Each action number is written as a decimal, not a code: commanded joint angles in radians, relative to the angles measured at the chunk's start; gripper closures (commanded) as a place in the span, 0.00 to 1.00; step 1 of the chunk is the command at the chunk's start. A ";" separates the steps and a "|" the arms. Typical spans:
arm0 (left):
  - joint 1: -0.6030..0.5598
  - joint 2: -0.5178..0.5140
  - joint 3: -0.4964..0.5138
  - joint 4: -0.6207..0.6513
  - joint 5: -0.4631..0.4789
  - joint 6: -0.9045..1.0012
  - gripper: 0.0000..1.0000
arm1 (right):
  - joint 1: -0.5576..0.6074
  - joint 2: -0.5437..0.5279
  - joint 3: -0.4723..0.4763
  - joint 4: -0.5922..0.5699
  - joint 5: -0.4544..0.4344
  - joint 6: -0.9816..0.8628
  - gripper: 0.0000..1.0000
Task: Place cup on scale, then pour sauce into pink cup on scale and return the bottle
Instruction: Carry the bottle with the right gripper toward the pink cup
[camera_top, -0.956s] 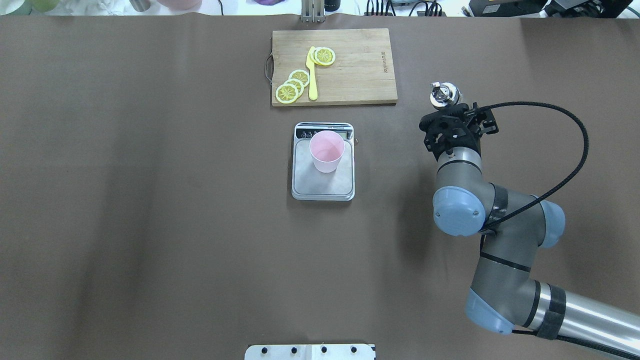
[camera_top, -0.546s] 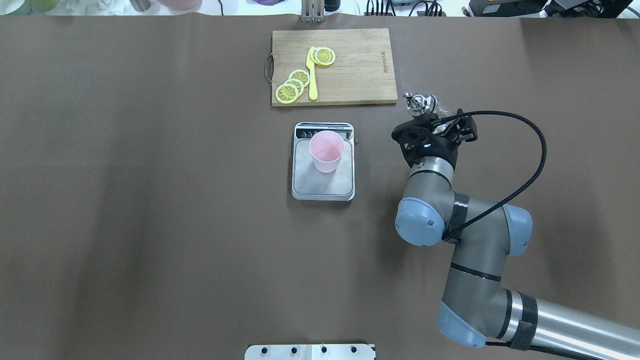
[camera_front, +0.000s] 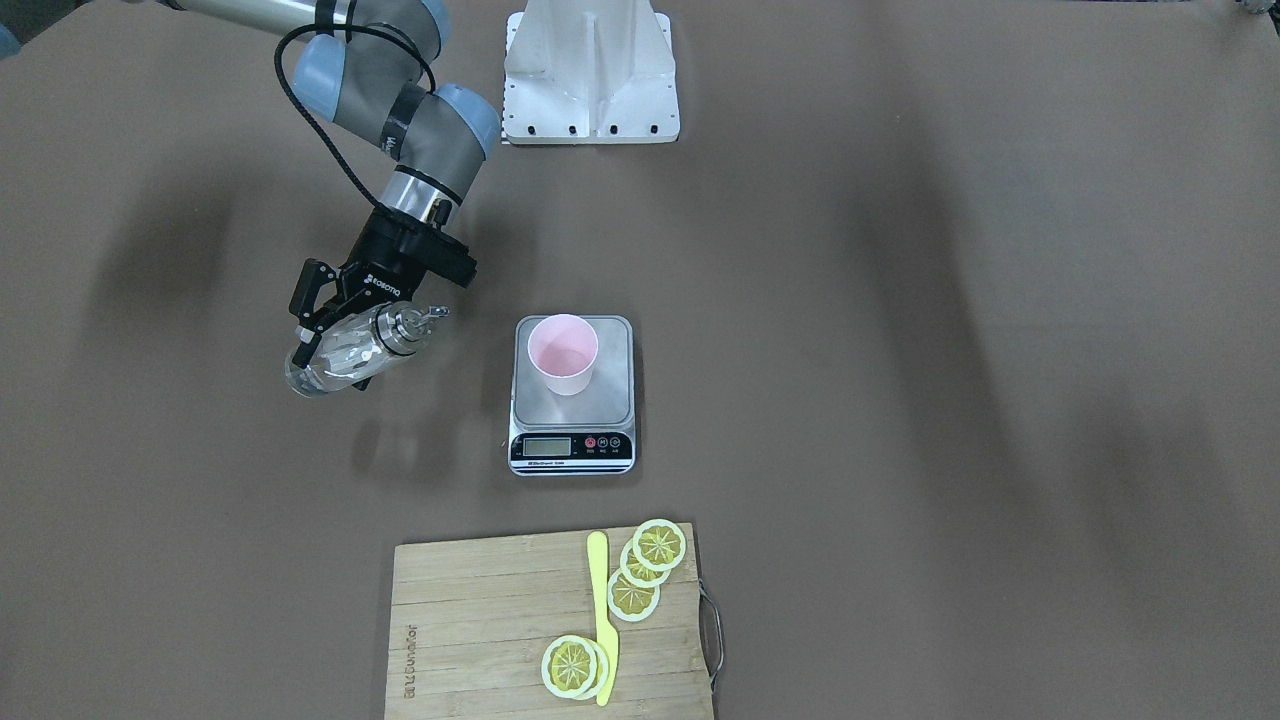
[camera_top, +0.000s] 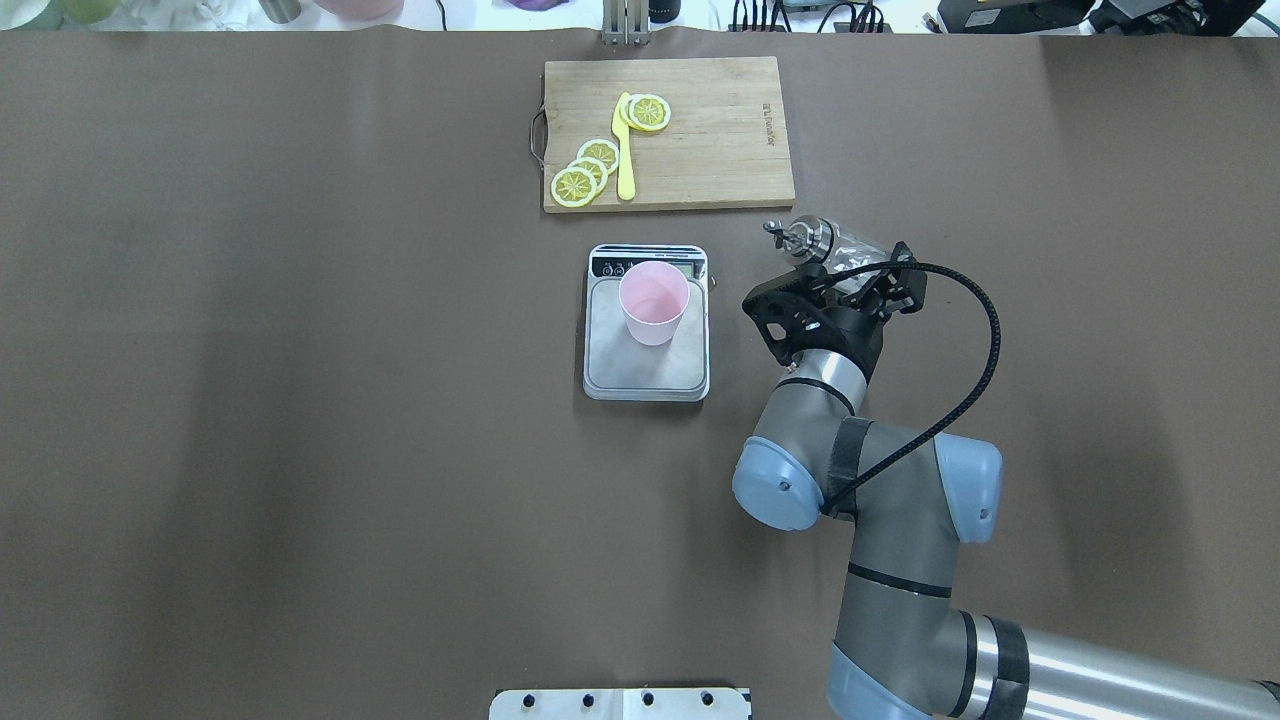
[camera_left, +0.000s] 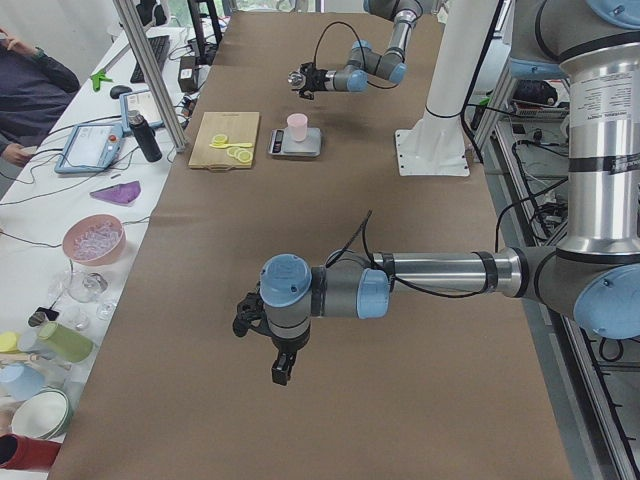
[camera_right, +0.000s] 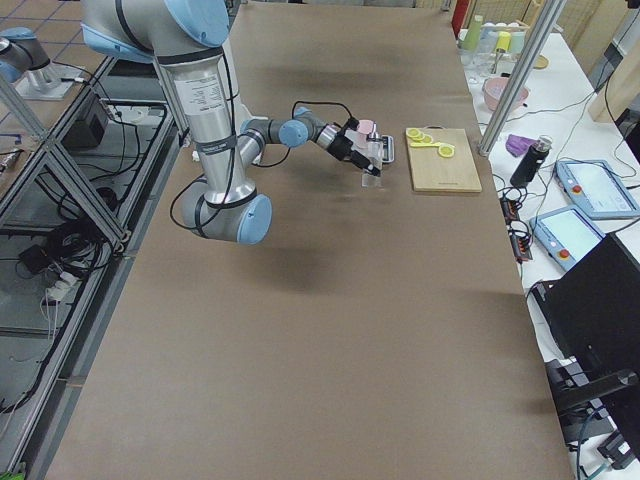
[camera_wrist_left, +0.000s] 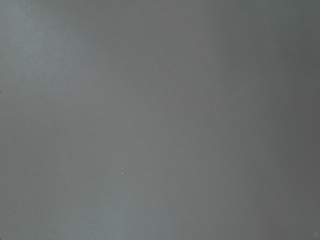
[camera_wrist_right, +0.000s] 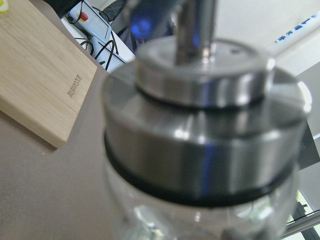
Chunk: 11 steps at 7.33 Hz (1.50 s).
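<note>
The right hand (camera_front: 332, 352) grips the tilted bottle (camera_front: 390, 332), fingertips hidden; I cannot tell whether the left hand (camera_left: 274, 352) is open.

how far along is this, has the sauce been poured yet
Done: the cup stands on the scale. In hand: the right gripper holds the bottle tipped towards the cup, but it is beside the scale, not over the cup, and no stream shows. Left: bring the bottle over the cup, pour, then put the bottle back.
</note>
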 joint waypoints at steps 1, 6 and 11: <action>0.000 0.000 0.015 -0.002 0.000 0.002 0.02 | -0.006 0.058 0.000 -0.162 -0.007 0.005 1.00; 0.000 0.023 0.023 -0.007 -0.002 0.007 0.02 | -0.028 0.136 -0.008 -0.402 -0.007 0.006 1.00; 0.002 0.026 0.026 -0.007 0.000 0.007 0.02 | -0.049 0.197 -0.042 -0.624 -0.007 0.083 1.00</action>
